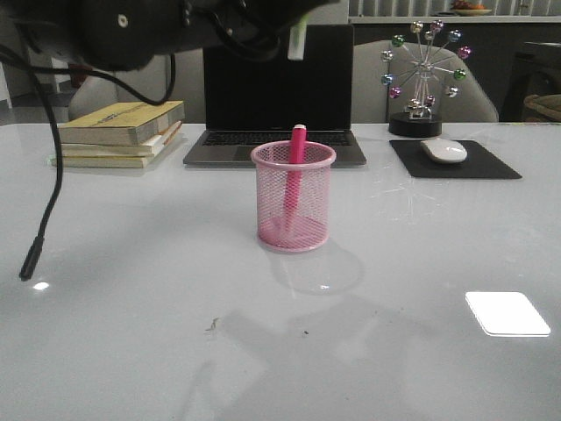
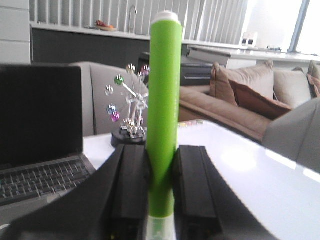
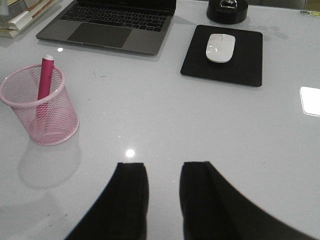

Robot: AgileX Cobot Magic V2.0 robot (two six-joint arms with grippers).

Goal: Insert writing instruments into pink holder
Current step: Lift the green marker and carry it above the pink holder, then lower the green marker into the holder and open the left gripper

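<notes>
No legible text — none anywhere.

Laptop (image 1: pixel 279 92), books (image 1: pixel 120 133), mouse (image 1: pixel 443 150) on mousepad (image 1: pixel 452 160), ferris-wheel ornament (image 1: pixel 426 77).

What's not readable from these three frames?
- Left end effector: front view crops the arm at the top edge; only the tip of the green marker shows.
- Green marker: bottom end cut off in the left wrist view.
- Pink marker: lower tip blurred behind the pink holder mesh.
- Right end effector: absent from the front view.
</notes>
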